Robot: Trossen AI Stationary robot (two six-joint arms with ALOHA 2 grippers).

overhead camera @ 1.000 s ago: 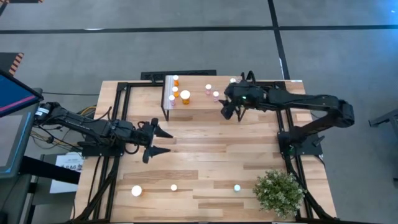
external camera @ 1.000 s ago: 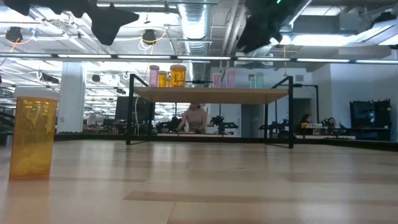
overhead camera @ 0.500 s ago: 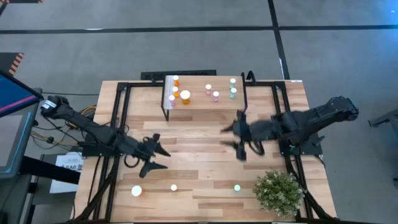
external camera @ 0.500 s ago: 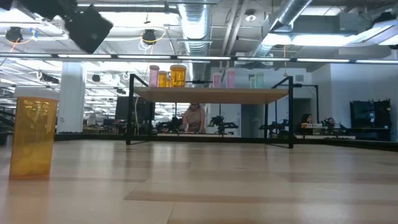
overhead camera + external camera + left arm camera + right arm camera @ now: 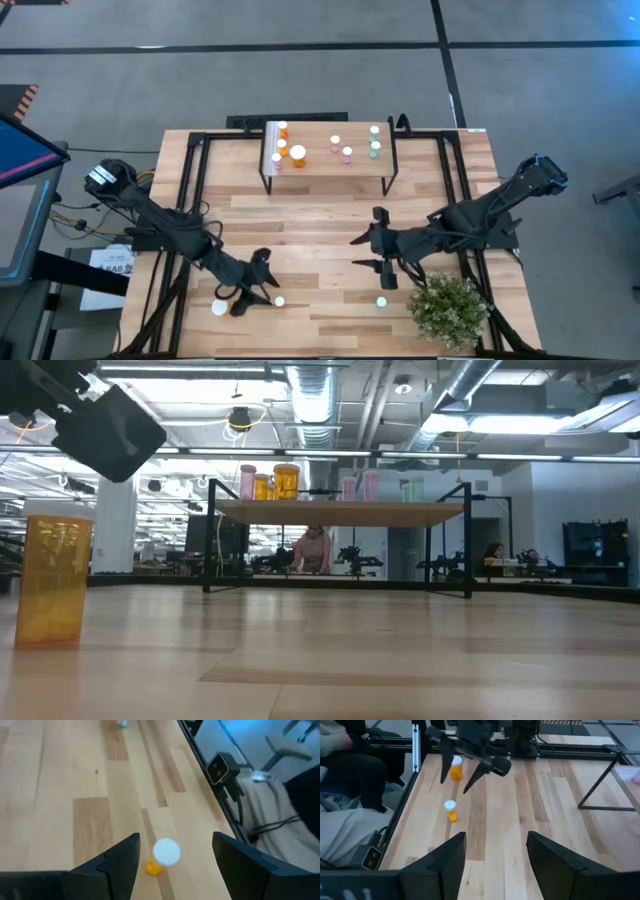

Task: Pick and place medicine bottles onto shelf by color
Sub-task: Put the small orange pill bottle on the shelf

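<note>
Eight medicine bottles on the shelf (image 5: 320, 166), far centre of the worktop (image 5: 330, 215): three orange (image 5: 298, 155), three pink (image 5: 347, 154), two teal (image 5: 374, 148), all upright, white caps up.

Three more standing along the near edge: one large orange bottle (image 5: 219, 307) at the left, one small orange bottle (image 5: 279, 300) near it, one teal bottle (image 5: 381, 300) further right, near the single potted plant (image 5: 447, 308).

Left end effector (image 5: 258, 288) low over the near left, fingers apart and empty, the small orange bottle (image 5: 161, 856) just ahead of the gap, untouched.

Right end effector (image 5: 374, 251) right of centre, between the shelf and the teal bottle, fingers spread, holding nothing.

From worktop height, the large orange bottle (image 5: 55, 580) close at the left, the shelf (image 5: 330, 512) behind with its row on top.
</note>
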